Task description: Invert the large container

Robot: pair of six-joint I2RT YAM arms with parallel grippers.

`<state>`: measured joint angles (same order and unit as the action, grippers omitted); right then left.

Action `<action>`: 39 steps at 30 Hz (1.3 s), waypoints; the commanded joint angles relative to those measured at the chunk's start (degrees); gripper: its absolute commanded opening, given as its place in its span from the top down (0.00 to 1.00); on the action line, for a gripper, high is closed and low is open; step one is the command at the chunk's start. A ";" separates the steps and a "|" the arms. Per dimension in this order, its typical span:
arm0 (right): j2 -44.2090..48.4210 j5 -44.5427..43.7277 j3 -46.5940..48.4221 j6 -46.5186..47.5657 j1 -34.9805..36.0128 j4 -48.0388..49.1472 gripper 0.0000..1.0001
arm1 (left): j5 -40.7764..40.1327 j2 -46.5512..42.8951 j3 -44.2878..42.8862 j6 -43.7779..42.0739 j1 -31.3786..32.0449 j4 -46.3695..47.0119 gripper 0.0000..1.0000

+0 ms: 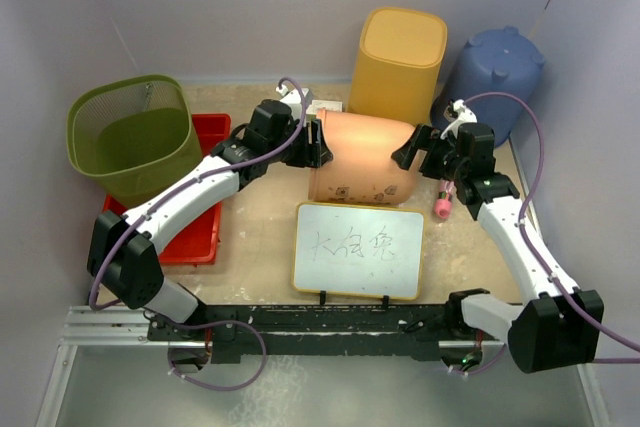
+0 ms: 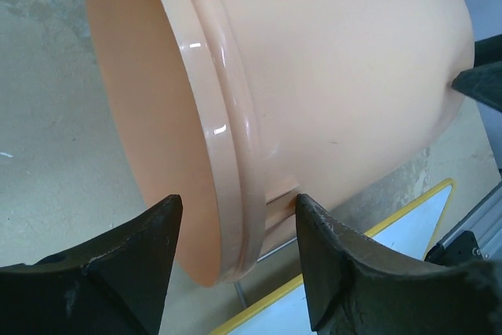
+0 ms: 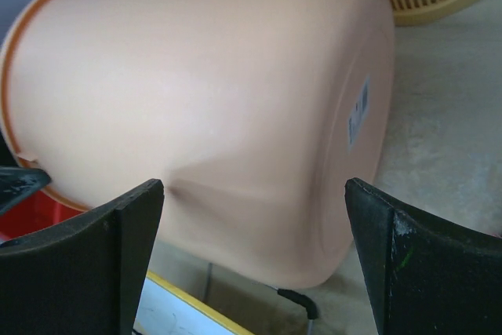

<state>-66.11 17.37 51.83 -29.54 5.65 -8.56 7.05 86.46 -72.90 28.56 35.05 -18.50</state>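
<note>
The large container (image 1: 365, 157) lies on its side mid-table behind the whiteboard (image 1: 358, 250), judged half-turned. Its rim is straddled by the left gripper (image 2: 239, 203); a pinch cannot be confirmed. The right gripper (image 3: 252, 190) is spread wide at the base. Further rotation, mouth downward, is needed

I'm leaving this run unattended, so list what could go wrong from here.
1. The left gripper only straddles the rim of the peach container, and the right gripper is spread open at its base. Lying on its side, the container could slip or roll.
2. Swinging it over could hit the whiteboard on its near side or the yellow container behind.
</note>
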 commanded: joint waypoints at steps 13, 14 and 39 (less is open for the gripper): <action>-1.78 18.33 -5.06 -12.62 -4.60 15.21 0.01 | -6.58 -4.82 -5.04 -6.34 -0.07 -1.90 0.31; -2.02 18.42 -5.36 -12.86 -4.60 15.46 0.01 | -7.33 -5.36 -4.57 -7.04 -0.07 -1.24 0.31; -3.30 17.95 -5.78 -12.89 -4.60 14.68 0.02 | -9.32 -2.48 -3.13 -8.87 -0.07 5.25 0.59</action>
<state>-69.52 33.82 46.24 -42.09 1.10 3.84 -1.85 83.07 -73.49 19.94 35.00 -15.84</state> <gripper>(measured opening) 0.987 0.473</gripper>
